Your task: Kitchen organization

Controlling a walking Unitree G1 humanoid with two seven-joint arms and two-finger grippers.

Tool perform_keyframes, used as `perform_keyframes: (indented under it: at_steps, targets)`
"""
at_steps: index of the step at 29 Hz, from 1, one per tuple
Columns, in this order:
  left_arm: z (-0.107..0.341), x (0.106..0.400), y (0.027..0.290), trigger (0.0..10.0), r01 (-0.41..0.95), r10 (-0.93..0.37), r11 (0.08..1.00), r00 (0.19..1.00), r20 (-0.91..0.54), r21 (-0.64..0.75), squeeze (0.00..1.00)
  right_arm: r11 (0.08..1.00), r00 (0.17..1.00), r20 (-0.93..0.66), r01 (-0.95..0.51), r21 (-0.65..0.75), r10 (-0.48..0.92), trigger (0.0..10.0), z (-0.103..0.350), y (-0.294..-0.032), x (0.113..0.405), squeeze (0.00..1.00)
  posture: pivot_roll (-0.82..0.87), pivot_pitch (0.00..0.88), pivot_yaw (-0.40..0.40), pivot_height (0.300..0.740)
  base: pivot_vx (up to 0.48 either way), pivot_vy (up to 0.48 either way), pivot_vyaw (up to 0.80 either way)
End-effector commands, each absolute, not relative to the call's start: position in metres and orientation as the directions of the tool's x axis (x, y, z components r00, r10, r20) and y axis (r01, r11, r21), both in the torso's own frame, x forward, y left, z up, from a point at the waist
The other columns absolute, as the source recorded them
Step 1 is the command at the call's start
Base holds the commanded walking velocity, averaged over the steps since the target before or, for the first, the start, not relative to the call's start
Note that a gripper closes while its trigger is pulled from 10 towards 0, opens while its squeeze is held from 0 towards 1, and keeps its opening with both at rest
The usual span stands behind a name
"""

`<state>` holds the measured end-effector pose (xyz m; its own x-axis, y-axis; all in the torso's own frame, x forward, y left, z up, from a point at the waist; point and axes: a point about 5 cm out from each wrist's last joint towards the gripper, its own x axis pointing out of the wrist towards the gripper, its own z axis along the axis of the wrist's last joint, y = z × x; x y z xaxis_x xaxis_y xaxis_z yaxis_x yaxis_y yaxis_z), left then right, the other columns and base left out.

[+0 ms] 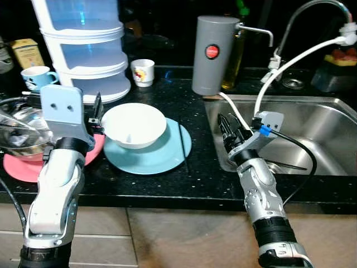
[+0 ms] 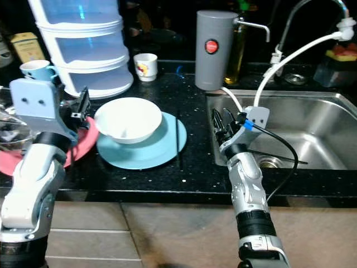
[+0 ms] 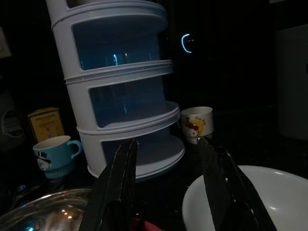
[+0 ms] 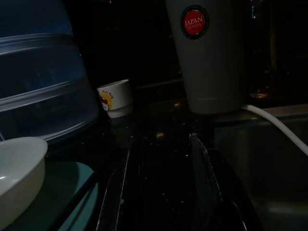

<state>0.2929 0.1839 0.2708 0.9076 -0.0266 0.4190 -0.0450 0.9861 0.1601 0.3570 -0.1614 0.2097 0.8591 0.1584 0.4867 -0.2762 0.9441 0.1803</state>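
A white bowl (image 1: 134,124) sits on a light blue plate (image 1: 162,155) on the black counter. A black chopstick (image 1: 182,146) lies across the plate's right side. My left gripper (image 1: 96,117) hovers at the bowl's left rim, above a pink plate (image 1: 22,166), and is open; in the left wrist view its fingers (image 3: 120,183) stand apart with nothing between them. My right gripper (image 1: 228,129) is open at the sink's left edge, pointing toward the back of the counter, also empty.
A steel bowl (image 1: 19,133) rests on the pink plate. Behind stand a stacked white and blue container tower (image 1: 83,50), a blue mug (image 1: 38,77), a white cartoon cup (image 1: 143,72) and a grey dispenser (image 1: 215,53). The steel sink (image 1: 312,120) holds a thin dark stick (image 1: 287,166); a white hose (image 1: 290,64) hangs from the faucet.
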Motion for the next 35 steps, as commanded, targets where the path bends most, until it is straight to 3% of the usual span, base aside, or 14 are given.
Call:
perform_keyframes:
  at_steps: [1, 15, 28, 35]
  targets:
    - [0.274, 0.293, 0.181, 10.0, -0.039, -0.049, 0.979, 0.909, 0.414, 0.201, 0.00, 0.945, 0.874, 0.462, -0.266, 0.192, 0.152, 10.0, 0.203, -0.164, 0.357, 0.00, 0.08, 0.041, 0.011, 0.740, 0.000, 0.000, 0.00]
    - [0.276, 0.295, 0.182, 10.0, -0.049, -0.046, 0.974, 0.911, 0.410, 0.219, 0.00, 0.945, 0.872, 0.468, -0.263, 0.193, 0.147, 10.0, 0.204, -0.165, 0.356, 0.00, 0.08, 0.043, 0.013, 0.740, 0.000, -0.464, 0.00]
    - [0.281, 0.295, 0.189, 10.0, -0.021, -0.069, 0.979, 0.899, 0.432, 0.201, 0.00, 0.949, 0.851, 0.511, -0.253, 0.191, 0.124, 10.0, 0.217, -0.166, 0.356, 0.00, 0.08, 0.051, 0.010, 0.740, 0.000, 0.000, 0.00]
    - [0.275, 0.297, 0.190, 10.0, 0.079, -0.120, 0.990, 0.917, 0.381, 0.121, 0.00, 0.977, 0.773, 0.634, -0.131, 0.171, -0.007, 10.0, 0.253, -0.179, 0.353, 0.00, 0.08, 0.050, 0.007, 0.740, 0.000, 0.000, 0.00]
